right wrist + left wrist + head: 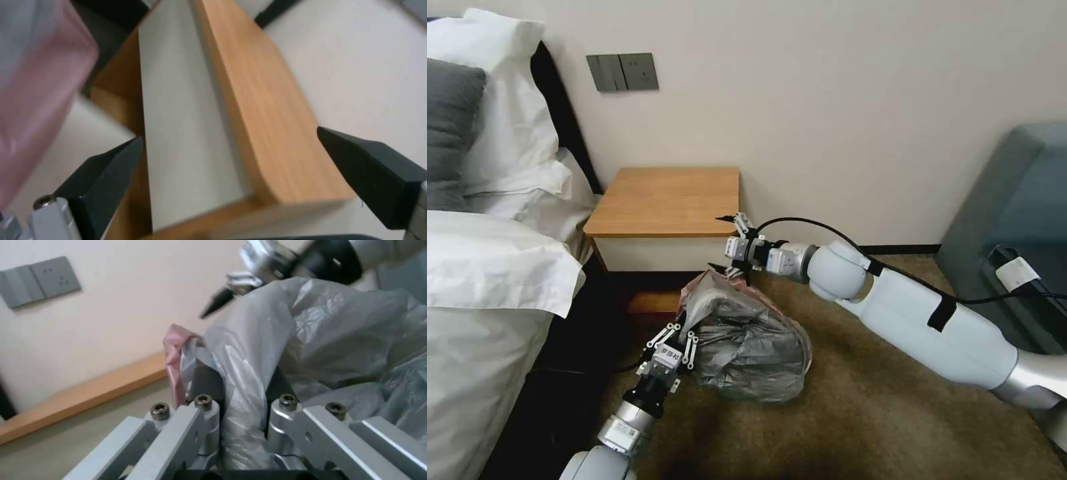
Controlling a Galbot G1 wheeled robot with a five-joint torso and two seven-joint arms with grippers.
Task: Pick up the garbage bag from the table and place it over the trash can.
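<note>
Left tool [682, 332] pinches the garbage bag [752, 343] draped over the trash can; right tool [721, 242] gapes empty beside the tabletop [664, 200]

Right claw [231, 176] gapes before the table [262, 116].

The garbage bag [747, 347], low in the centre of the head view, was a crinkled, semi-transparent grey with a pinkish-red rim band. Above it, the table [667, 200] had a light-brown wood-grain top and a white drawer front. The left gripper [675, 333], lower left of centre, was silver-white with black fingers. The right gripper [722, 243], at mid-frame, was silver with black fingertips, on a pale white arm carrying a black cable. The wall [840, 100] was cream, its switch plate [622, 72] at upper left dark grey. The carpet [880, 413] was olive-brown. The bed linen [487, 267] at left was white, with a grey pillow [450, 127].
</note>
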